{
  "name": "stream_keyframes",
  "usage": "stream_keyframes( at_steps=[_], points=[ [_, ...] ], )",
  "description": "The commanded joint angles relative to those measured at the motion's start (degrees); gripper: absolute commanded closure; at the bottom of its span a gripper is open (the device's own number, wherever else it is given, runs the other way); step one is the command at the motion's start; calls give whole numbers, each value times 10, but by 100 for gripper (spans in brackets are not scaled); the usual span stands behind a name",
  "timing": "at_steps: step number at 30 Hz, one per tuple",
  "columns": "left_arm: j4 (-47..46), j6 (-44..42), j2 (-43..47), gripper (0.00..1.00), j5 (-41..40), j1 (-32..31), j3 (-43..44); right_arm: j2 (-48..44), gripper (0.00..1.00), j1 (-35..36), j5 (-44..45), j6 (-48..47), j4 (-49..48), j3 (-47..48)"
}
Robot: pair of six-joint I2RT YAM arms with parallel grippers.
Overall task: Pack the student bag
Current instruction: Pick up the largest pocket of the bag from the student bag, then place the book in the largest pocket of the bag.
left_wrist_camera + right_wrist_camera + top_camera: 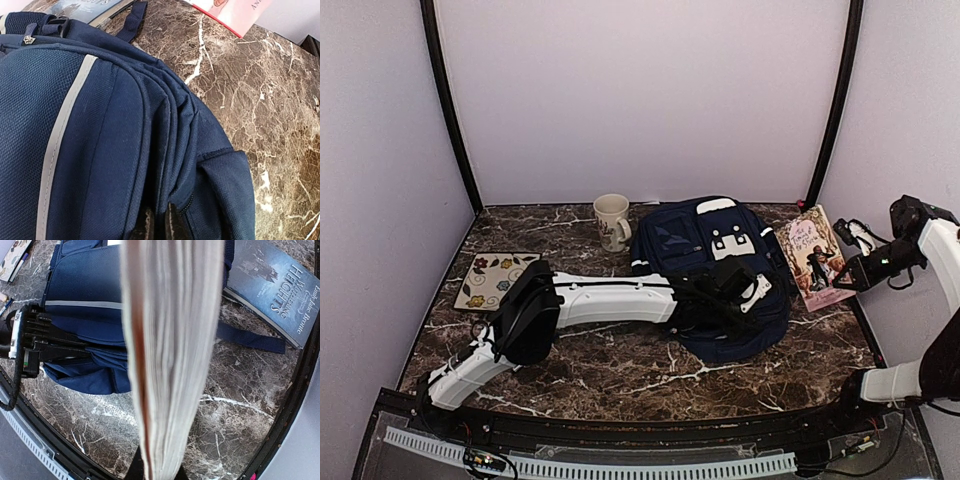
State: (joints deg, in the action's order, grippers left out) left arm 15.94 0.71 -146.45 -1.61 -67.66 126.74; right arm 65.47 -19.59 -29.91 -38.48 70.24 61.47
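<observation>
The navy student bag (720,255) lies flat in the middle of the table, white patch facing up. My left gripper (744,286) rests on the bag's near right side. In the left wrist view it (160,224) is shut on a fold of the bag's fabric (100,140) beside a zipper seam. My right gripper (852,273) is shut on a pink-covered book (812,258), held tilted just right of the bag. In the right wrist view the book's page edges (170,340) stand upright out of the gripper (156,471).
A cream mug (611,220) stands left of the bag at the back. A floral notebook (495,278) lies at the far left. A blue-grey book titled Wuthering Heights (272,287) lies on the marble with a bag strap (250,337) over its edge.
</observation>
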Motion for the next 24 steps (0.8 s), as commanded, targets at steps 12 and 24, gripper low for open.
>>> stream_keyframes(
  at_steps=[12, 24],
  points=[
    [-72, -24, 102, 100, -123, 24, 56, -33, 100, 10, -87, -92, 100, 100],
    [-142, 29, 184, 100, -59, 72, -9, -91, 100, 94, -114, -168, 108, 31]
  ],
)
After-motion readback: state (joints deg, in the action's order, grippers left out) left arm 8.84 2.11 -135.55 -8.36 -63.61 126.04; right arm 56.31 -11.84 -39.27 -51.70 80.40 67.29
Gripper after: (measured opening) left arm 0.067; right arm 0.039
